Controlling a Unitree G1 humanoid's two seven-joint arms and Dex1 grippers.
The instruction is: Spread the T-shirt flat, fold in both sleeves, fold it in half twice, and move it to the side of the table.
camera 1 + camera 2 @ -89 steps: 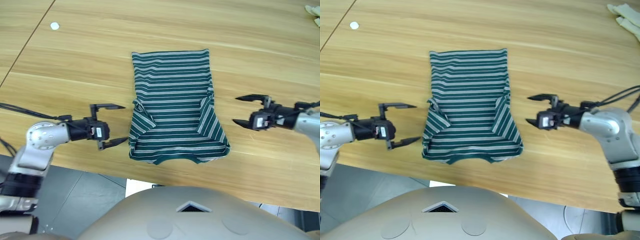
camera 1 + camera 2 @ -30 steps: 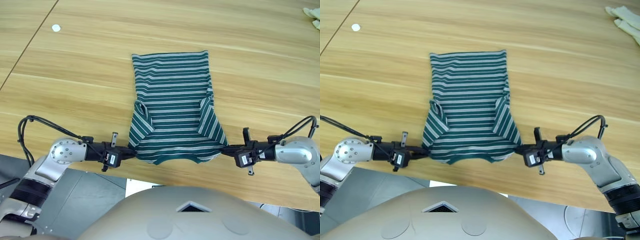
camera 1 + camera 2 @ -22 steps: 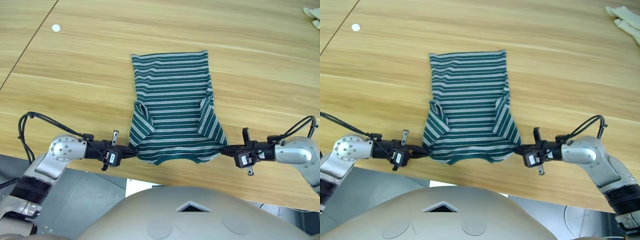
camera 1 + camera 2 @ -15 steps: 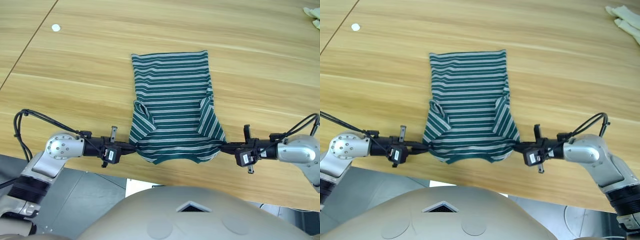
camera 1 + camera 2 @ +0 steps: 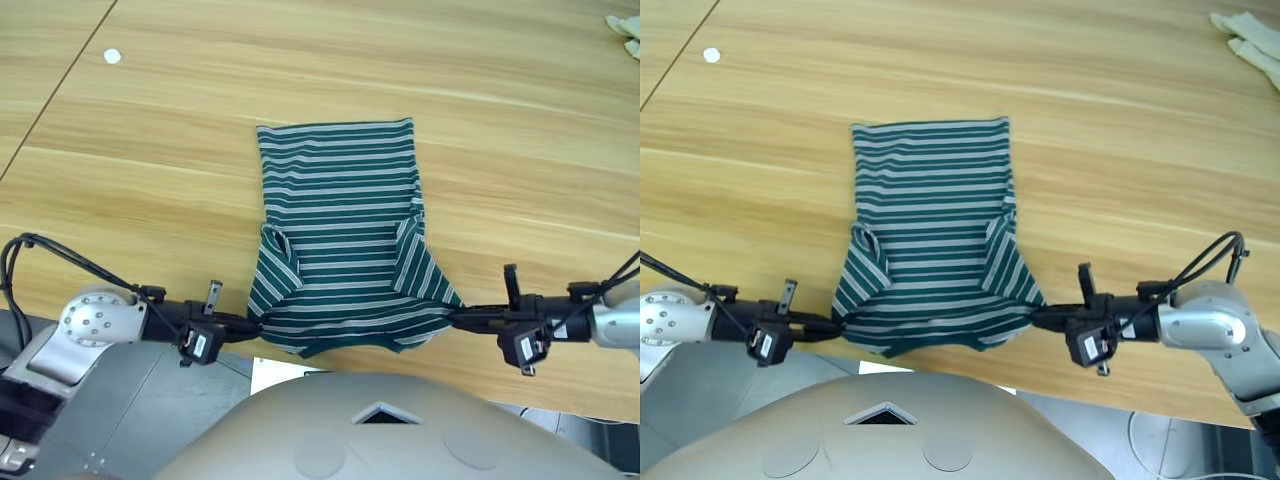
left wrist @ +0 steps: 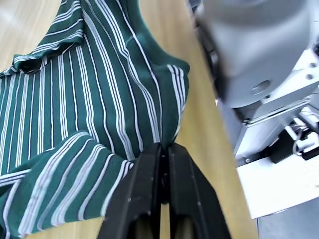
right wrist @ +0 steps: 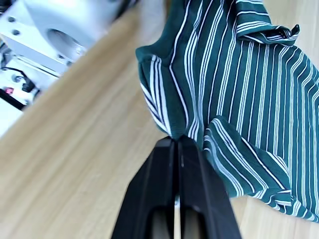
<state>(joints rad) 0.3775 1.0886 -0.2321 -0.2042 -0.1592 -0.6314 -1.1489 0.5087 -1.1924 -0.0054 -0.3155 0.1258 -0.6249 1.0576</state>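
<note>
Now clamped shut on two corners of the T-shirt with left claw and right claw; stretched between both, flat on the worktop. Soft, light, likely limp: hold by corners, lift evenly.

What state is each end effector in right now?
Left end effector: shut on the green-and-white striped T-shirt, near-left corner.
Right end effector: shut on its near-right corner.

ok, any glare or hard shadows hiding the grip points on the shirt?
Left eye view: even light, no glare on the shirt. Left wrist view: left gripper shut on a shirt corner, no hard shadow there. Right wrist view: right gripper likewise.
</note>
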